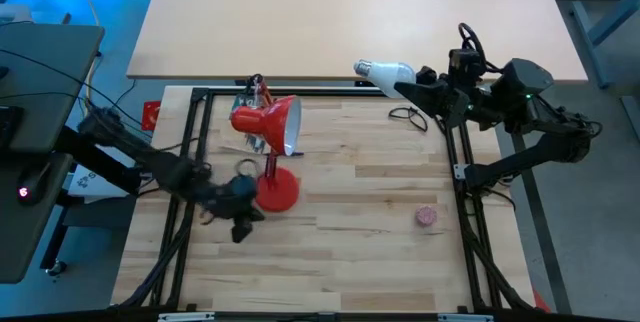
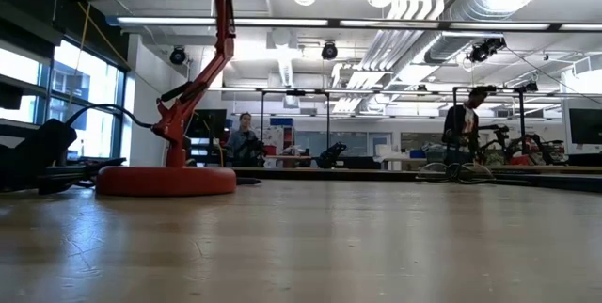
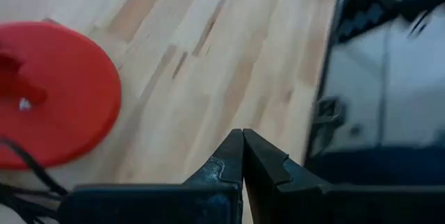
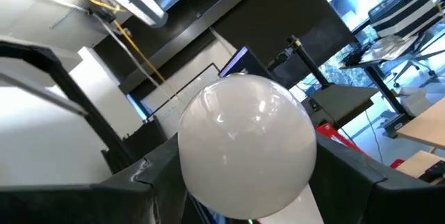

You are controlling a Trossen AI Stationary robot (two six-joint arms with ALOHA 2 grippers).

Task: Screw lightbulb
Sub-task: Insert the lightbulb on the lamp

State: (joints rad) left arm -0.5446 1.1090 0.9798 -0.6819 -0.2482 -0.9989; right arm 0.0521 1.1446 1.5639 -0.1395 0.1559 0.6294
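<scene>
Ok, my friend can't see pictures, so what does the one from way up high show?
The right gripper holds the lightbulb up at the table's far edge. The left gripper, shut and empty, sits beside the red lamp. A small pink ball lies to the right.

From my station I see a pale wooden worktop [image 1: 380,192] edged by a black metal frame [image 1: 470,212], with a second, tan table [image 1: 340,22] butted against its far side. Beyond it, at table height, the room opens into a large workshop: exposed silver ducts [image 2: 489,11] and long strip lights [image 2: 188,23] run across the ceiling, tall windows [image 2: 89,105] glow on the left, and two people [image 2: 243,138] stand far off among benches. Grey floor [image 1: 600,62] shows on the right.
</scene>
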